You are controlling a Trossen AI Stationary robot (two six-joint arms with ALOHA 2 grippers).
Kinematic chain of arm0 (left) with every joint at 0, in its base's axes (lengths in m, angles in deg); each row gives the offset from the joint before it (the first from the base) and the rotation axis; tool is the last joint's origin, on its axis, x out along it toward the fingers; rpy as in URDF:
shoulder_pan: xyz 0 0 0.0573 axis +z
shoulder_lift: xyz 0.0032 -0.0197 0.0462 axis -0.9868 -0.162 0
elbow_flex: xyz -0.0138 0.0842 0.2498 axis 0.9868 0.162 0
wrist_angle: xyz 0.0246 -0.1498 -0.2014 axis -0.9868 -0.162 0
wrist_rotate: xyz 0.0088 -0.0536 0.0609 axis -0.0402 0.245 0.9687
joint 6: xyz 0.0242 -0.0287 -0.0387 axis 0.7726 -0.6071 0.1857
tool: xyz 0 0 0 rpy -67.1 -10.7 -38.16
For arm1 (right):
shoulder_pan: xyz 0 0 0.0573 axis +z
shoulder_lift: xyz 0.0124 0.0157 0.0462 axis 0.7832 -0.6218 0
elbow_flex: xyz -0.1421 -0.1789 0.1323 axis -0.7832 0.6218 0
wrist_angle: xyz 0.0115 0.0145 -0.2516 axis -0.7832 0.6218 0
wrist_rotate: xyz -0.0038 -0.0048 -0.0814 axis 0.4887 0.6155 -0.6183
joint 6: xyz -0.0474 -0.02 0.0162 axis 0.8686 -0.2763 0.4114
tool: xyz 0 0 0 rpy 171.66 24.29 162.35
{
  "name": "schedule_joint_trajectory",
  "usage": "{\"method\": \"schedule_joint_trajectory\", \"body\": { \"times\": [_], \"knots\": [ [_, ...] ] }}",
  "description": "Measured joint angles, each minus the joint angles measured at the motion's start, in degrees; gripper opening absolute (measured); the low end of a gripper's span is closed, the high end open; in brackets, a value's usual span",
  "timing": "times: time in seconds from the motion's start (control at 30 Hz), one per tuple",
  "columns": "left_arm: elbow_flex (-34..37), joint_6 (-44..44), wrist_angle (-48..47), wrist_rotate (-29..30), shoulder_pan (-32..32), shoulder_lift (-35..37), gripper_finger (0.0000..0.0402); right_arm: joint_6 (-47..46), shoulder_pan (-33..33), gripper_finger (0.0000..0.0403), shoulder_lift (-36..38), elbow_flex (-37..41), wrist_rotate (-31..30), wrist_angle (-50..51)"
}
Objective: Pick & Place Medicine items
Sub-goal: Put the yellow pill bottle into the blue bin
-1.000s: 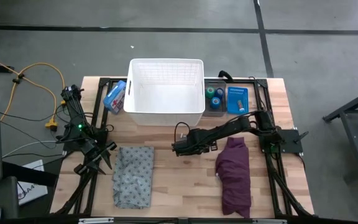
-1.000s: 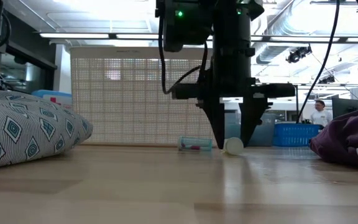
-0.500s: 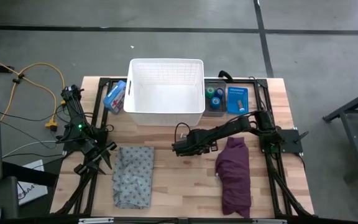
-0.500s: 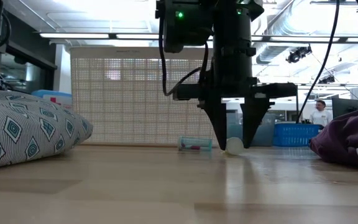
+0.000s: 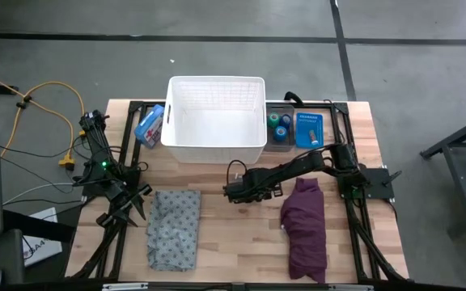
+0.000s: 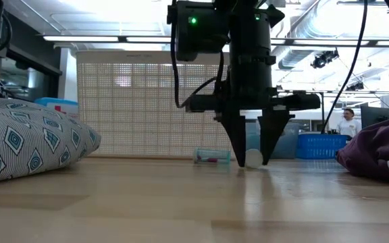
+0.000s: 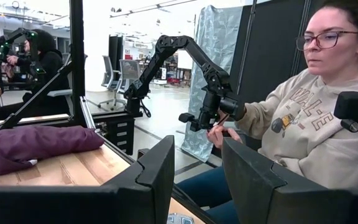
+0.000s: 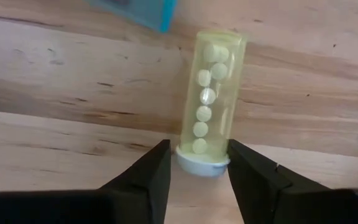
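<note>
Pills sit in a row inside the thin yellowish tube (image 8: 207,102), which lies flat on the wooden tabletop (image 5: 225,234). The right tool (image 8: 197,171) points down with its fingers spread, one on each side of the tube's white cap, not squeezing it yet. A tiny clear vial (image 6: 211,156) lies just beside it. Behind stands the white basket (image 5: 215,113). The purple cloth (image 5: 304,225) is near one side, the grey patterned cloth (image 5: 175,226) farther off on the other. The left tool (image 7: 197,180) waits at the tabletop's edge, fingers spread. A person (image 7: 303,118) sits in the room beyond it.
</note>
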Motion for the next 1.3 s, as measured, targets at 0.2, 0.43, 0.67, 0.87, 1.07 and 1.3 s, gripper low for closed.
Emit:
{"method": "schedule_joint_trajectory", "body": {
  "times": [0.2,0.43,0.67,0.87,1.07,1.3],
  "knots": [
    [0.00,0.00,-0.01,0.00,0.01,-0.02,0.0127,0.01,0.00,0.0114,0.00,0.00,-0.04,0.08],
    [0.00,0.00,-0.02,0.00,0.02,0.00,0.0127,0.01,0.00,0.0111,0.00,0.00,-0.04,0.10],
    [0.00,0.00,-0.02,0.00,0.00,-0.01,0.0127,0.56,0.02,0.0108,0.11,0.00,-1.21,0.21],
    [0.00,0.00,-0.02,0.01,0.02,0.00,0.0127,2.28,0.16,0.0109,3.96,0.00,-0.62,3.89],
    [0.00,0.00,0.02,0.00,0.00,-0.02,0.0127,6.12,0.56,0.0108,10.53,-0.02,0.00,7.18],
    [0.00,0.00,0.00,0.01,0.02,-0.02,0.0127,8.54,1.48,0.0108,14.91,-0.04,-0.35,7.34]
  ]
}}
